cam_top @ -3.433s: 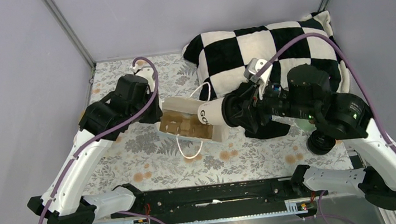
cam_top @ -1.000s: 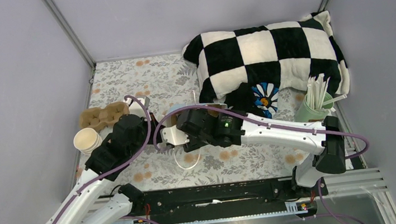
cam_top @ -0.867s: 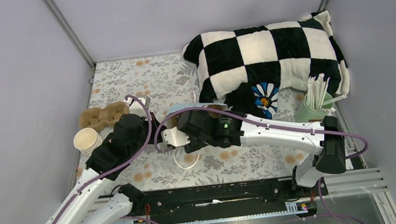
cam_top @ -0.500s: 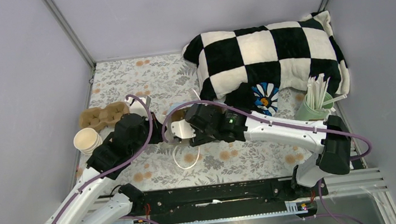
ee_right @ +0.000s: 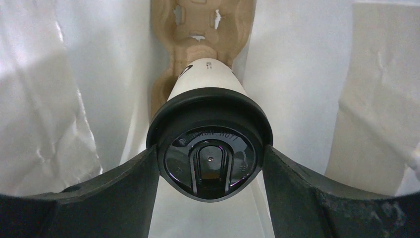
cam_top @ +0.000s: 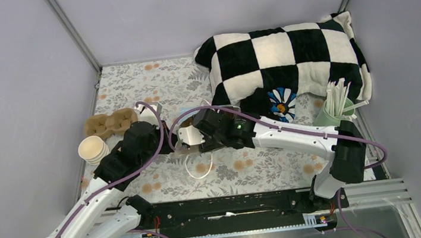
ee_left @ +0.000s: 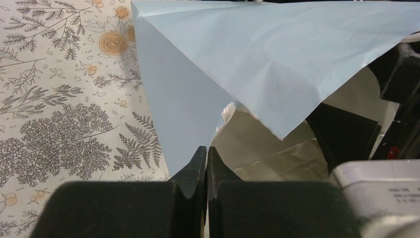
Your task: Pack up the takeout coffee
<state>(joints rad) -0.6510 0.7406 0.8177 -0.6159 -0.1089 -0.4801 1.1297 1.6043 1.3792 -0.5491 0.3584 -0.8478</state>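
- The right pincer (ee_right: 210, 166) was clamped around the black-lidded cream paper cup (ee_right: 208, 82).
- The cup was held inside a pale paper bag (ee_right: 297, 74), above a brown pulp carrier (ee_right: 198, 22), apparently for seating.
- The left pincer (ee_left: 206, 161) was shut on the bag's edge, presumably holding it open.

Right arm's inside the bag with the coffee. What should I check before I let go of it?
1. Left gripper shut on the blue bag at its edge: ok.
2. Bag walls clear of the cup on both sides: ok.
3. Right gripper fingers against both sides of the cup, up at the lid: ok.
4. Lid flush on the cup all round: ok.
5. Cup base over a pocket of the cardboard carrier: cannot tell, the cup hides where they meet.
6. Cup resting on something rather than hanging: cannot tell.
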